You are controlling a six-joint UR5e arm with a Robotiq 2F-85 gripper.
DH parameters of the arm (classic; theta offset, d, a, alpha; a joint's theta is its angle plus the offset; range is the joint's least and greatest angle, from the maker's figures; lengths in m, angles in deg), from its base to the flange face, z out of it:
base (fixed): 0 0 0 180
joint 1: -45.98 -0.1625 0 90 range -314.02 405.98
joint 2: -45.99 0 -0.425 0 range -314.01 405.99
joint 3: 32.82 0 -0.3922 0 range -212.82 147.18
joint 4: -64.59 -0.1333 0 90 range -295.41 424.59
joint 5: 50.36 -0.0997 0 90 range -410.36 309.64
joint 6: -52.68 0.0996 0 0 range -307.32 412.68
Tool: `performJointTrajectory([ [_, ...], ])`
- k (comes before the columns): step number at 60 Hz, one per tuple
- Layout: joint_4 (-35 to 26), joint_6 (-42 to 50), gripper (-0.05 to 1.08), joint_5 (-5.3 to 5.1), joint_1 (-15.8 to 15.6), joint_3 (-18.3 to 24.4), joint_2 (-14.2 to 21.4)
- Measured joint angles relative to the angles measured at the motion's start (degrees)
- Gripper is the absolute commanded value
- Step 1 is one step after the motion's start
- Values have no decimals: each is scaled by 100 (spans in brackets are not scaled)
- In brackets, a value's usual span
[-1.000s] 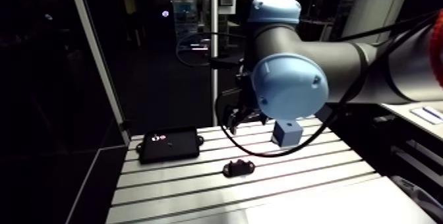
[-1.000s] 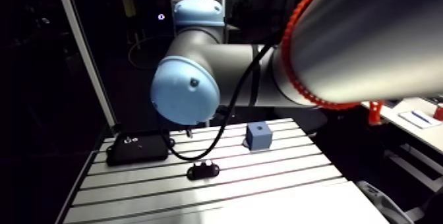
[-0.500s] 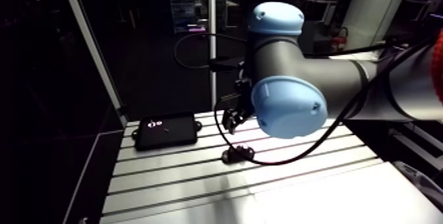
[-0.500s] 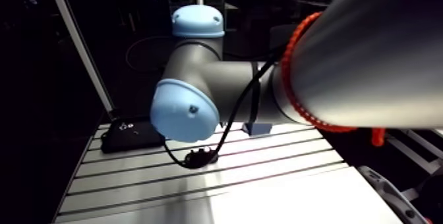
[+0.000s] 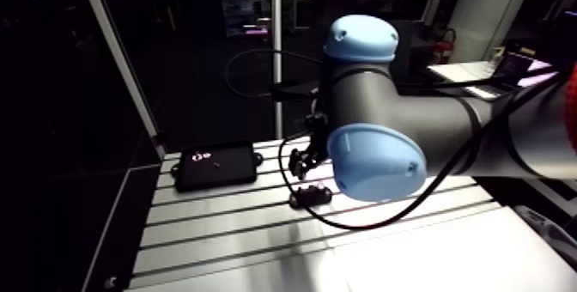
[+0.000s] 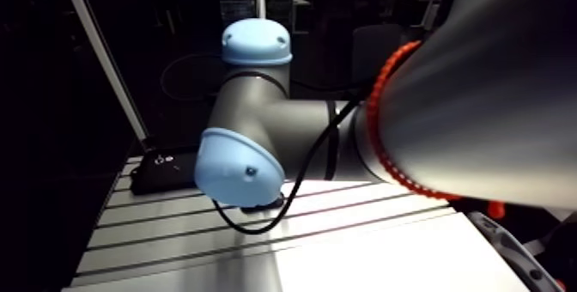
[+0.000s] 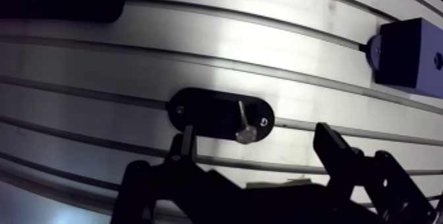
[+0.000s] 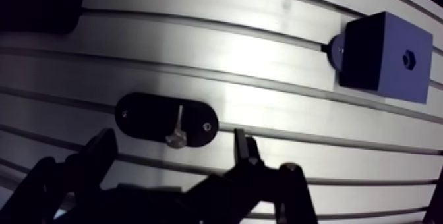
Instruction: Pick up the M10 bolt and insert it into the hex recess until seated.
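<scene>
The M10 bolt [image 7: 244,124] lies on a black oval holder [image 7: 198,111] on the slotted table [image 7: 118,62], head end toward the gripper. My gripper [image 7: 257,144] hangs just above the holder, open, and the bolt's head sits just ahead of the gap between its fingers [image 7: 186,141] without touching them. The blue block [image 8: 385,55] stands farther off to one side, with its small hex recess [image 8: 409,58] on the face I see. In the arm view the gripper [image 5: 300,165] is right over the holder [image 5: 310,196], and the arm's elbow hides the block.
A flat black box [image 5: 216,166] with small lit marks lies at the table's far left corner. A slanted metal post [image 5: 120,63] rises behind the table's left edge. Bare slotted aluminium [image 5: 223,235] stretches in front of the holder.
The gripper has come down and moved closer over the black holder. The arm view has shifted with the arm, and the blue block is now hidden behind the elbow.
</scene>
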Motion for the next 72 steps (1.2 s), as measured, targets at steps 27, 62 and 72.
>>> performJointTrajectory([
  [27,138,-26,27,-8,9,-112,-50],
  [62,333,-17,37,-2,12,-148,-196],
  [72,335,-10,40,2,12,-148,-217],
])
